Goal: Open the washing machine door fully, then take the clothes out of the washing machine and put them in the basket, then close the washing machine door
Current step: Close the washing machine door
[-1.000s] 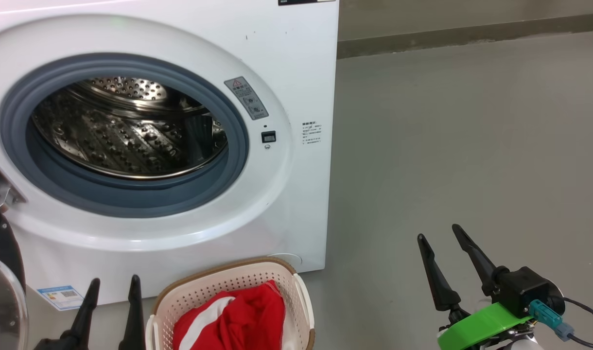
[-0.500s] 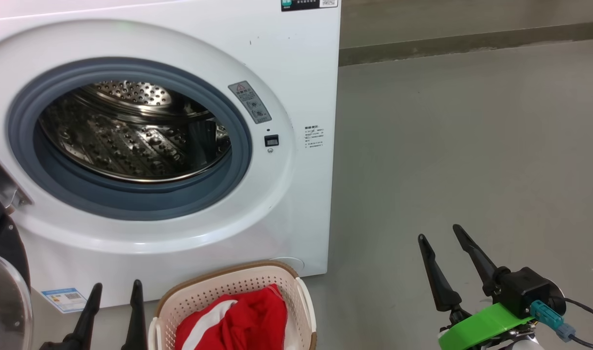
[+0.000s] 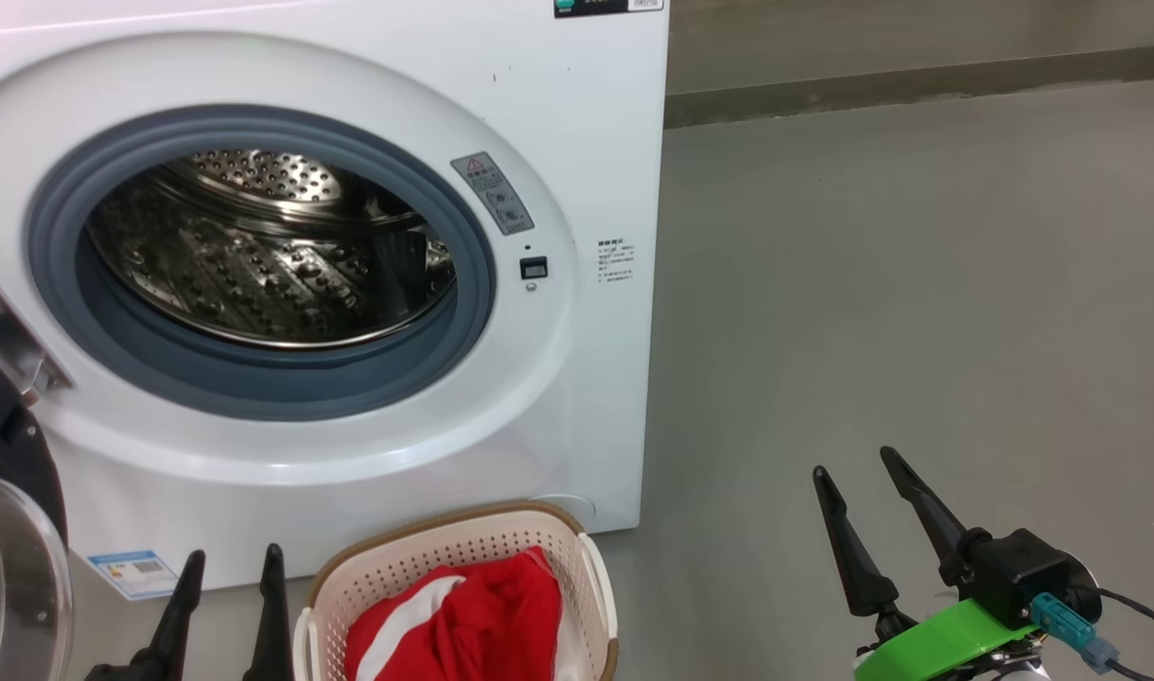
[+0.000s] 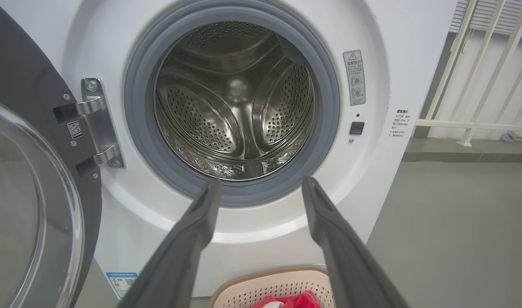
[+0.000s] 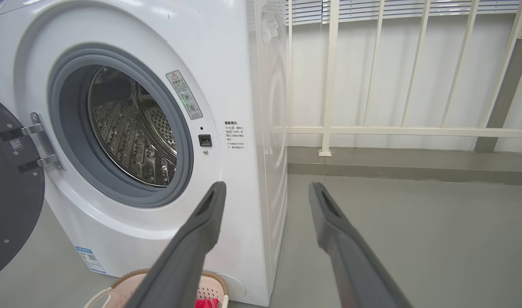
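washing machine door (image 4: 30, 192) swung open leftward | left pincer (image 3: 235, 554) spread | right pincer (image 3: 852, 462) spread

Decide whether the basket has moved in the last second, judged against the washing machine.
No. The basket keeps its spot before the washing machine; both slid slightly right together, so the camera moved.

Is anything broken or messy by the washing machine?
Nothing stands out. The washing machine door hangs open, the drum looks empty, and the red clothes lie inside the basket.
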